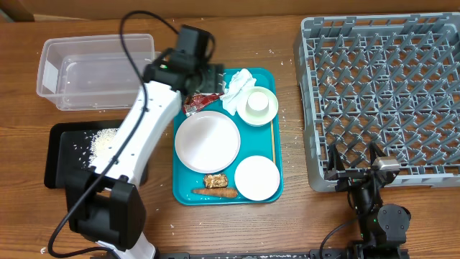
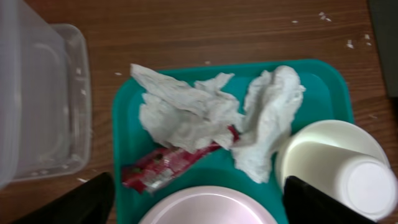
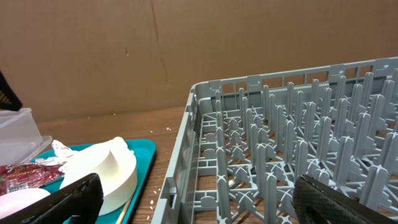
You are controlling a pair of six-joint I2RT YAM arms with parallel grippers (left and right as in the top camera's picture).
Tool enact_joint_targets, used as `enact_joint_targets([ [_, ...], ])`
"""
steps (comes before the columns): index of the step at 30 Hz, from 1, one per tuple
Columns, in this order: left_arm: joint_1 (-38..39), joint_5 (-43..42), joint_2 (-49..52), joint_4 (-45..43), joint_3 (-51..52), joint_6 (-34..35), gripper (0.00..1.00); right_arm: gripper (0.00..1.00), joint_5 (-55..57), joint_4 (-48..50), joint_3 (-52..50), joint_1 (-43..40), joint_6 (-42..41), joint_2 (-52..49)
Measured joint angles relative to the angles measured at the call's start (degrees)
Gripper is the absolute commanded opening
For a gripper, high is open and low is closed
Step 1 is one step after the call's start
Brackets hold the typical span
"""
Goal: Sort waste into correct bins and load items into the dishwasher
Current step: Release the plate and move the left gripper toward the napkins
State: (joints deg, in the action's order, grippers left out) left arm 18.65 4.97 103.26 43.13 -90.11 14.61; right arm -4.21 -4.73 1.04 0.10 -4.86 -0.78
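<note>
The task looks barely begun. Loose white rice lies in the shallow black rectangular tray, so that part of the waste seems sorted. The clear rectangular plastic tub holds nothing except a few specks.

The rest of the waste is on the teal plastic tray: the crumpled white paper napkins, the small red shiny wrapper partly tucked under them, the small orange carrot and the brown food lump.

No dishes are loaded. The large square grey plastic dish rack stands empty. The large round white plate, the smaller white plate and the small white bowl with the white cup in it all sit on the teal tray.

The left tool hangs above the napkins and wrapper, its fingers spread wide and holding nothing. It is probably about to pick up one of them. The right tool is raised over the rack's near edge, also spread and empty.
</note>
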Motion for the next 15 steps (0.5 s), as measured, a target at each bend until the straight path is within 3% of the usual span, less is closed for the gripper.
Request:
enact_joint_targets([
  [6,-3.06,-2.62,0.0,-2.62,0.02,-9.14,0.86,1.0,0.0,0.02,0.0,0.0,0.0,0.0],
  [12,-2.89,-4.31,0.0,-2.49,0.9,-22.56,0.71,1.0,-0.02,0.02,0.0,0.0,0.0,0.0],
  [15,-2.91,-4.33,0.2,-2.64,1.36,-28.48,0.78,1.0,0.0,0.0,0.0,0.0,0.02,0.0],
])
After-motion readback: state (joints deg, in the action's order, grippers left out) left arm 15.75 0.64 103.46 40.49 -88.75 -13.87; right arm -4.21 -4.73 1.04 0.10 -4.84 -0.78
